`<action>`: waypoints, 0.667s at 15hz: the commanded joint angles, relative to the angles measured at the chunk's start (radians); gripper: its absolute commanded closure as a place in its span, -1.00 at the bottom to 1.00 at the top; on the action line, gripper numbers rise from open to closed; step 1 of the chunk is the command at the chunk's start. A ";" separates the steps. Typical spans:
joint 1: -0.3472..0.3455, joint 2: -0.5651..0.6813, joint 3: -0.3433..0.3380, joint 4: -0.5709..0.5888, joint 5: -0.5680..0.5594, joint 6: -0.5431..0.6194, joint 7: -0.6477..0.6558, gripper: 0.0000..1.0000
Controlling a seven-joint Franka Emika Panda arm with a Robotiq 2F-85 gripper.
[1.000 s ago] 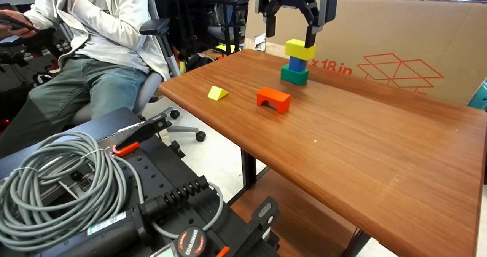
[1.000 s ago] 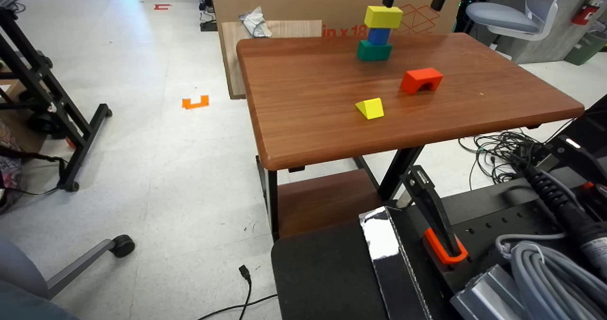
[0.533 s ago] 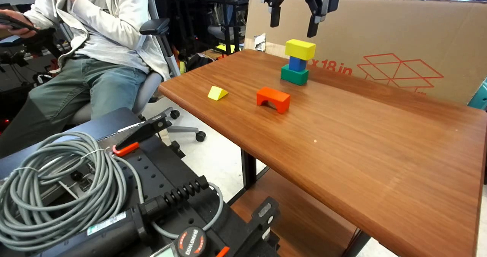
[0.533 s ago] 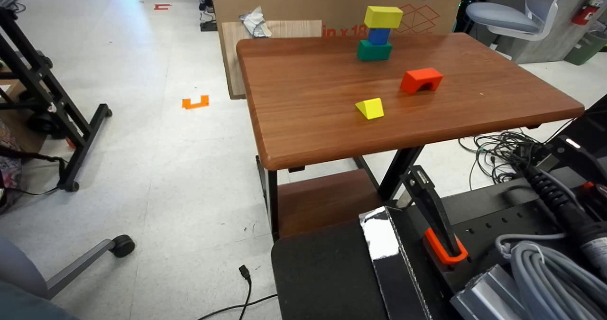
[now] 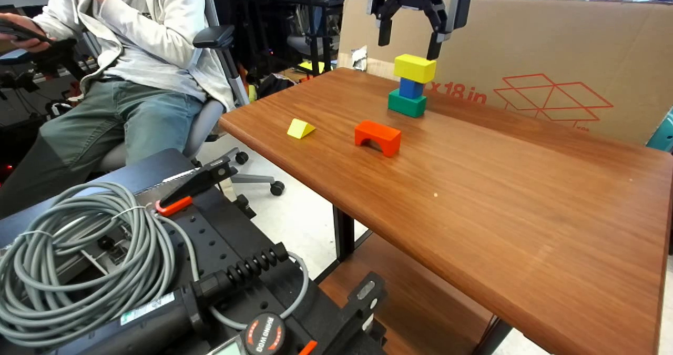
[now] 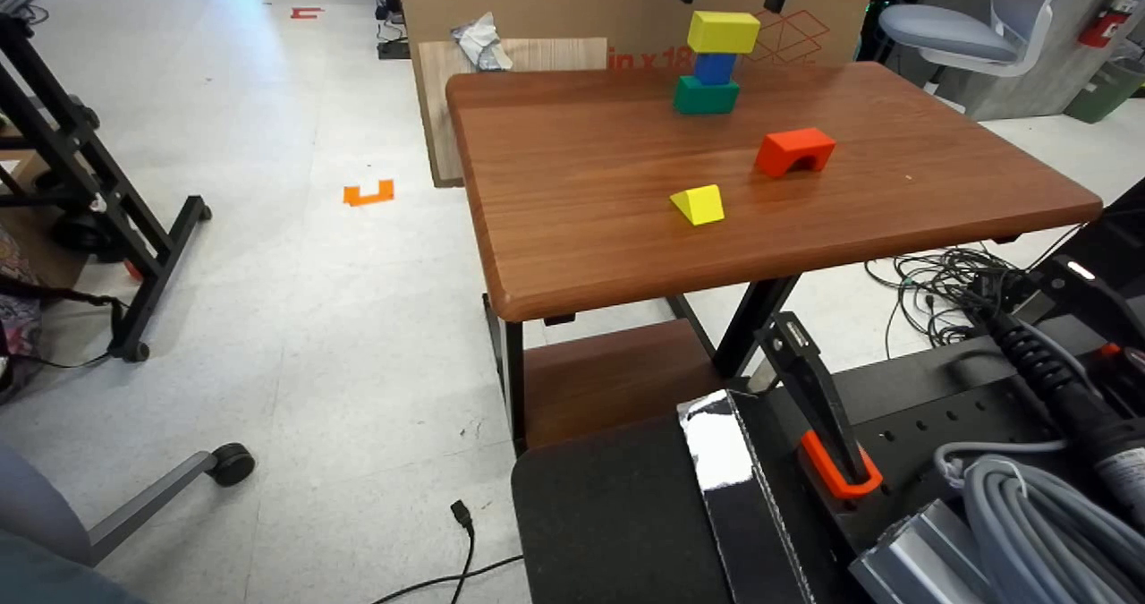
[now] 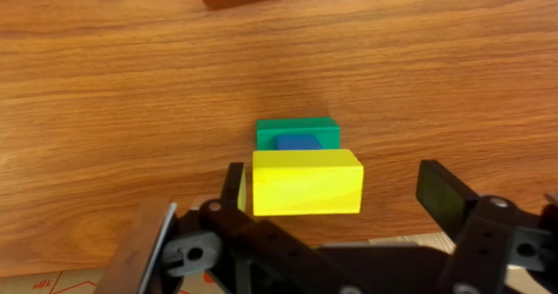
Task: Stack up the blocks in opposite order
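On the shiny white floor (image 6: 358,389): a brown wooden table (image 6: 572,228).
Black jointed gripper (image 5: 409,49): two fingers (image 5: 385,32) spread wide near the top of the stack (image 5: 410,88), which shows between them in the wrist view.
Stack: three blocks tall, close to the table's far edge in both exterior views; I cannot tell what they are made of.
Orange-red arch block (image 5: 378,132): sits on the table, hollow side down, apart from the stack.
Green brick-shaped block (image 6: 707,97): lies flat at the bottom of the stack.
Yellow brick-shaped block (image 6: 723,33): lies flat on top.
Blue cube-shaped block (image 6: 716,68): sits between green and yellow.
Small yellow wedge (image 5: 301,128): lies on the table, nearer the arch than the stack.
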 commanded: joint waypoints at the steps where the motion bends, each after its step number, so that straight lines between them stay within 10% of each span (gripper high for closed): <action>1: 0.013 0.041 -0.007 0.067 -0.019 -0.049 0.024 -1.00; 10: 0.015 0.073 -0.017 0.110 -0.029 -0.095 0.048 -1.00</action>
